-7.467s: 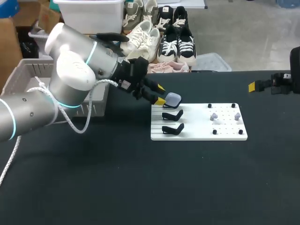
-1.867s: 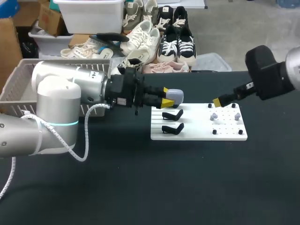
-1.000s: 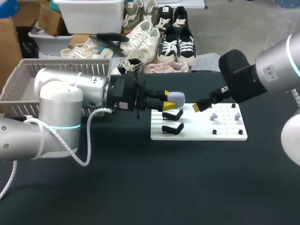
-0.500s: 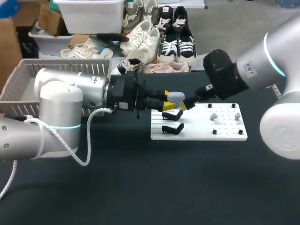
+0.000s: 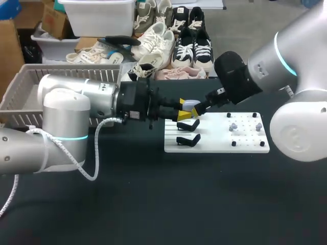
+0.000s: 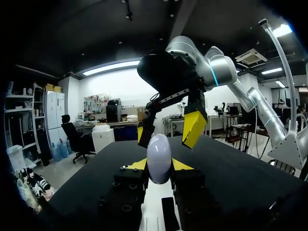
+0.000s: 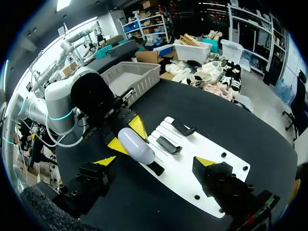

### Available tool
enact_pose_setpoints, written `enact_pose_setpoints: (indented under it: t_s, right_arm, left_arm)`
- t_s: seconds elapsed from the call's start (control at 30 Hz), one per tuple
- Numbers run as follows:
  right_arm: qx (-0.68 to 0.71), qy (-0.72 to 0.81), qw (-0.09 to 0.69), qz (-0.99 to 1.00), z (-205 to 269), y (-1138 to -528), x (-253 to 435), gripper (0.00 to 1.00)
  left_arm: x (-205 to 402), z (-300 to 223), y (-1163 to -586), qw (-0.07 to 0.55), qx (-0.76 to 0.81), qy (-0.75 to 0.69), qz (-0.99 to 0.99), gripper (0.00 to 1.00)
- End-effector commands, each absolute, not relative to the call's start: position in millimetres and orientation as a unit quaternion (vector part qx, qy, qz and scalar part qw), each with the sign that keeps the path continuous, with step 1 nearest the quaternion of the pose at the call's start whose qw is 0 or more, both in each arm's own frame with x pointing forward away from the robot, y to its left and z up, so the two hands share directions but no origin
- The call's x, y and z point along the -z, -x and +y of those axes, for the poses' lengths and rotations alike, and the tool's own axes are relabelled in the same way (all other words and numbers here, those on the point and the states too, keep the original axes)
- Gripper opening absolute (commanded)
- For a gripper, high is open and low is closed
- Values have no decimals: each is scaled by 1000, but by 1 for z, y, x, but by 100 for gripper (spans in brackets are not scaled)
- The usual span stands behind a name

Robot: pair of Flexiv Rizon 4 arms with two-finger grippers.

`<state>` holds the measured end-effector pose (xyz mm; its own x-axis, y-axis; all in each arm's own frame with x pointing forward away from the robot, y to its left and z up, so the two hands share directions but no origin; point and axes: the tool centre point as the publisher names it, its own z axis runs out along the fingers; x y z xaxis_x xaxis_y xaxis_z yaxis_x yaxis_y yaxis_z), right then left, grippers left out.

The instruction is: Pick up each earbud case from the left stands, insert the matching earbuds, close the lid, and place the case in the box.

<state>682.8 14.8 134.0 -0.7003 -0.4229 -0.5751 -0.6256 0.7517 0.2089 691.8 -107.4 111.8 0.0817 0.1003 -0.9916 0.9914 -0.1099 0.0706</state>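
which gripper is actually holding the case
The left gripper: both its yellow tips clamp the case. The right gripper is open, its fingers spread wide to either side of it.

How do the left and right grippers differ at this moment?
The left gripper has its jaws shut on the earbud case; the right gripper has its jaws open and holds nothing. The left gripper comes in from the table's left side, the right gripper from the opposite side. Both have yellow tips and meet at the case, above the white board.
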Motion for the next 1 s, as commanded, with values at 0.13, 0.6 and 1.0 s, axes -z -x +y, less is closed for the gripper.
enact_pose_setpoints:
  t_s: [0.13,0.6,1.0]
  right_arm:
    - [-196,292,252,902,17,-690,-133,100]
    - [-189,282,256,905,14,-695,-131,100]
    - [-187,281,275,900,14,-701,-149,100]
  left_arm:
    - [-111,-108,-693,465,480,-570,478,0]
    - [-111,-108,-693,465,480,-570,478,0]
    - [-111,-108,-693,465,480,-570,478,0]
